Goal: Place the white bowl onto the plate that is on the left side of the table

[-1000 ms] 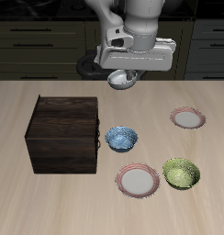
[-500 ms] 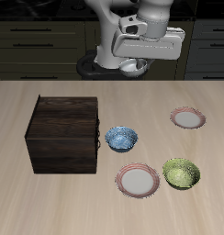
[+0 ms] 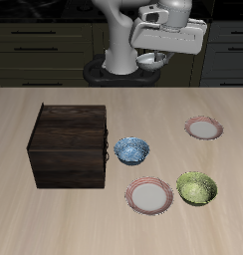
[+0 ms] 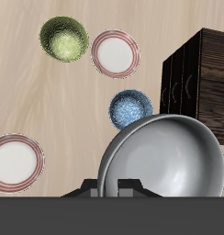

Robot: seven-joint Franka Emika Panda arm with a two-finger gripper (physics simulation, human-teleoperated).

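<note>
Bowl transport in progress. Pincer point(image 3: 151, 63) closed on the rim of the white bowl point(image 4: 165, 156), held high above the counter point(image 3: 54, 204) near the robot's base. Target plate point(image 3: 203, 127) sits bare on the counter, farther back than the yellow-green bowl point(image 3: 196, 187) and well apart from the blue bowl point(image 3: 131, 150) and dark box point(image 3: 68, 145). Judgement: carry across at height, centre the bowl over the plate before descending, lower straight, release only once it rests. Avoid confusing it with the other pink-rimmed plate point(image 3: 149, 195).
</note>
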